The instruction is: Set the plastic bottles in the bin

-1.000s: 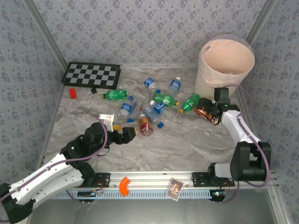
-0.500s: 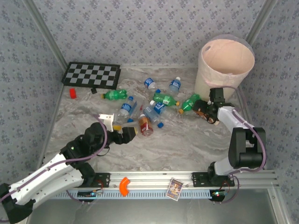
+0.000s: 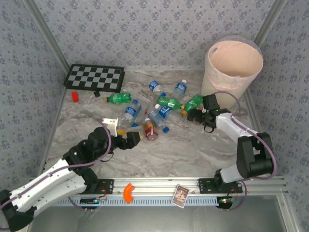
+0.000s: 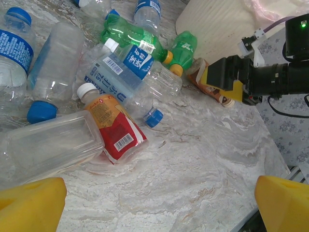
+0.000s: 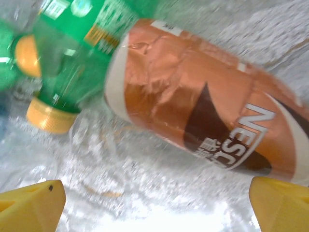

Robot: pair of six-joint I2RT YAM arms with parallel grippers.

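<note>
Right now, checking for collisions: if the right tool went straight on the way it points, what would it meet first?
Probably the brown-labelled bottle, lying just ahead of the open right tool; a green bottle lies beside it. Depth is unclear.

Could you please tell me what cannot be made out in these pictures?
- Brown-labelled bottle: right wrist view, blurred, one end cut off by the right edge; in the top view the right gripper covers most of it.
- Bin floor: top view, hidden by its near wall.
- Card on the near rail: top view, print too small to read.
- Clear bottle: left wrist view, cut by the left edge.
</note>
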